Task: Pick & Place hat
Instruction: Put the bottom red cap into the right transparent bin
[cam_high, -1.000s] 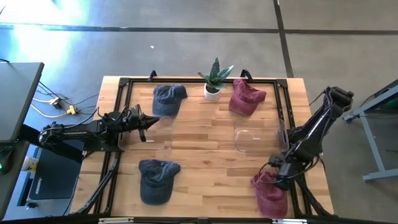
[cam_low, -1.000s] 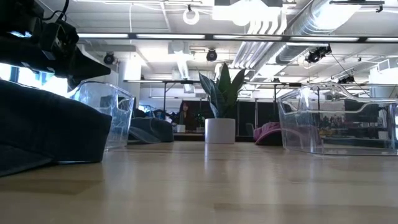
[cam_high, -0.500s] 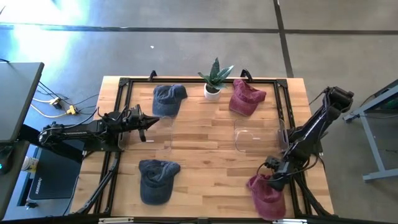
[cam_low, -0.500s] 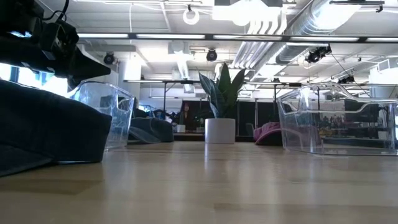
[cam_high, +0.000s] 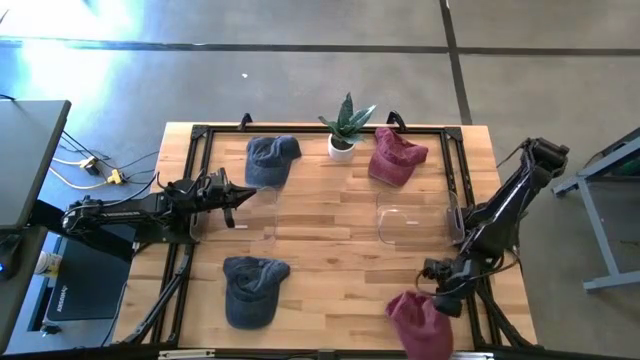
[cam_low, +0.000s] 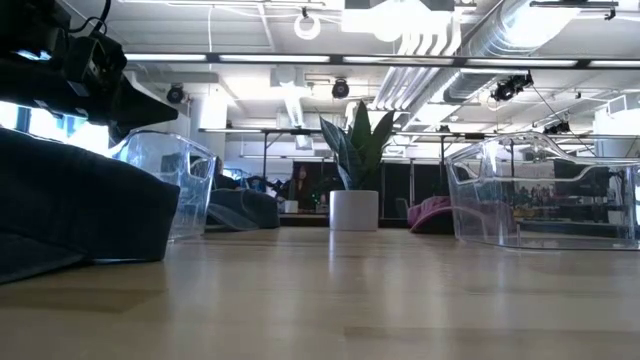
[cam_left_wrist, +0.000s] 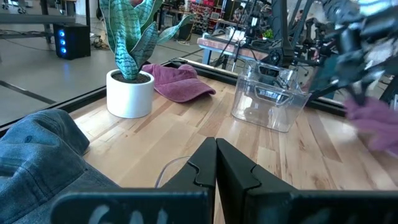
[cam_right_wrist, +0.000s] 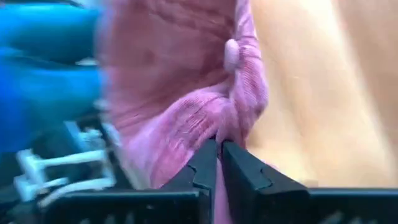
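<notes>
From above, the maroon cap (cam_high: 420, 322) had slid toward the table's near edge since a second ago, my right gripper (cam_high: 443, 298) clenched on its fabric in the wrist view, left gripper (cam_high: 243, 195) shut and waiting; placing remained.

Bright, even light fills every view; ceiling strip lights (cam_low: 300, 58) glare in the low view, and a pale sheen lies on the floor (cam_high: 90, 70) at the high view's upper left. The right wrist view is heavily motion-blurred across the maroon hat (cam_right_wrist: 180, 93), and the left wrist view smears at its right edge.
</notes>
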